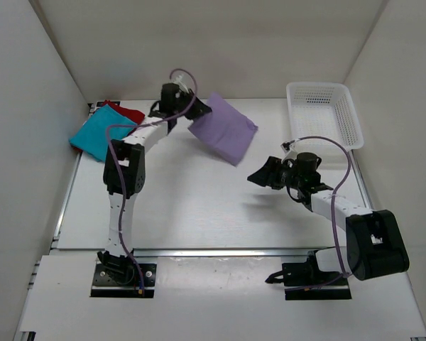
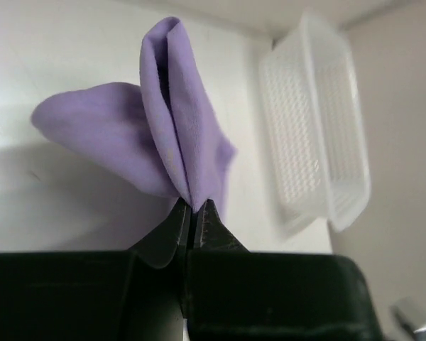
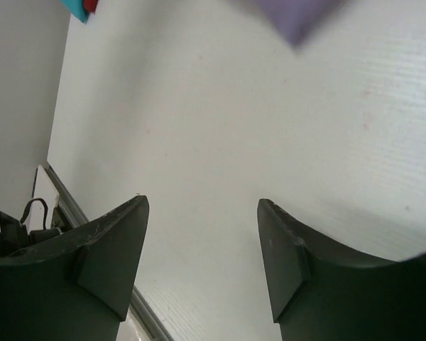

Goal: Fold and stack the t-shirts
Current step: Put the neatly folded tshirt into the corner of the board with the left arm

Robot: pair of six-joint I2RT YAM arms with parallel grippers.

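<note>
The folded lavender t-shirt [image 1: 224,129] hangs tilted above the back middle of the table, pinched at its left corner by my left gripper [image 1: 201,108], which is shut on it. In the left wrist view the lavender t-shirt [image 2: 167,128] rises from the closed left gripper [image 2: 193,206]. At the back left lies the teal t-shirt [image 1: 99,135], folded, on top of the deep red t-shirt [image 1: 128,111], of which only an edge shows. My right gripper [image 1: 259,175] hovers open over the right middle of the table, empty; the right gripper [image 3: 202,202] shows bare table between its fingers.
A white mesh basket [image 1: 325,114] stands at the back right, also blurred in the left wrist view as the basket [image 2: 319,121]. White walls enclose the table on three sides. A metal rail [image 1: 64,192] runs along the left edge.
</note>
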